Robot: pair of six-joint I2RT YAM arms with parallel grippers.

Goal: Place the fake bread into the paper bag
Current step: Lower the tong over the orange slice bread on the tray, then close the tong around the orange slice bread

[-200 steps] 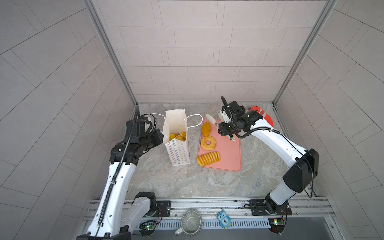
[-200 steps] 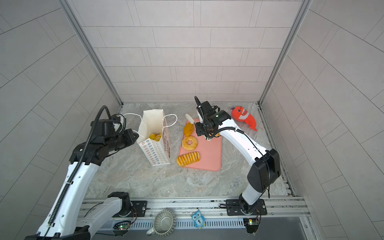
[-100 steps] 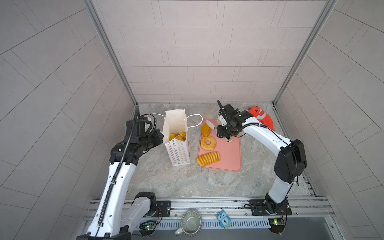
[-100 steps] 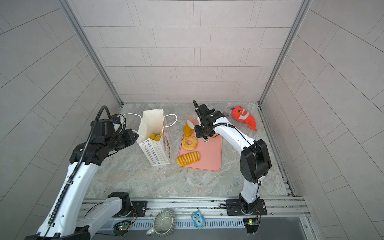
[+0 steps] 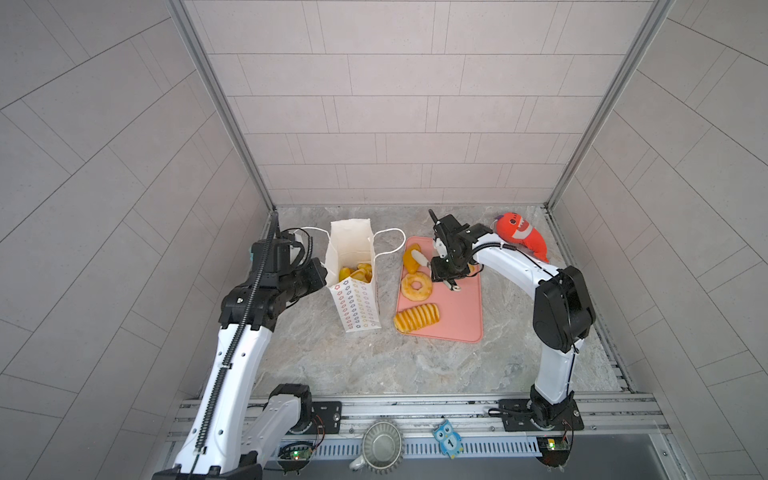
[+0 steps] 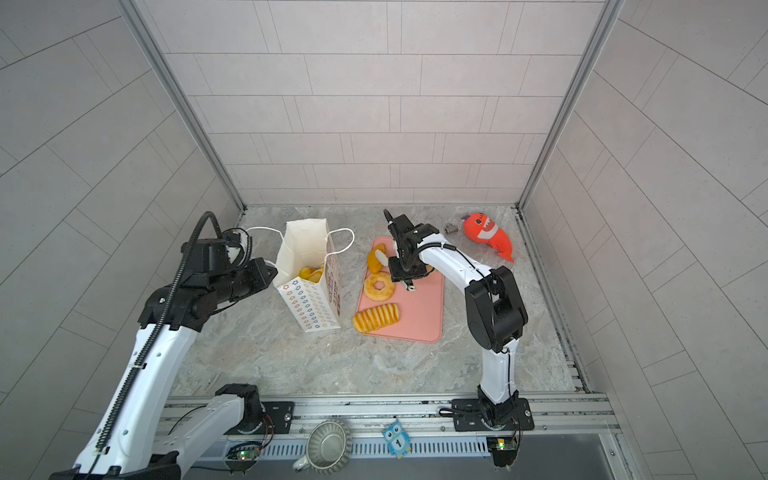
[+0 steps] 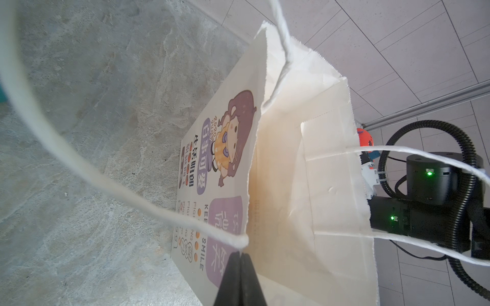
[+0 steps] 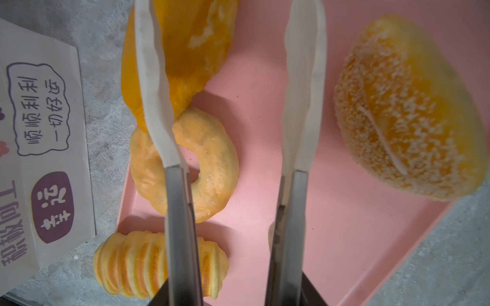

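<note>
My left hand (image 7: 240,261) is pinched shut on the rim of the paper bag (image 5: 357,299), right where a cord handle is anchored, and holds its mouth open. The bag stands upright on the bench (image 5: 374,365), with several yellow pastries (image 5: 355,272) already inside.

My right hand (image 5: 444,272) is clamped around a pair of white-tipped tongs (image 8: 302,79) above the pink board (image 5: 461,307), just beside the bag. The tongs' tips stand apart and hold nothing; bare board and parts of the oval loaf and the ring doughnut show between them. One tip crosses the oval loaf (image 5: 410,257) and the ring doughnut (image 5: 414,286), which touch each other. A ridged roll (image 5: 416,318) lies at the board's near edge, and a sprinkled bun (image 8: 405,111) lies on the other side of the tongs.

This looks like lining up the next pick. To do it well, I should pick one piece — the loaf seems closest — and shift until both tips straddle its middle. Then I should lower fully before squeezing, gently enough that the soft toy does not squirt out, and lift it high enough to clear the rim.
</note>
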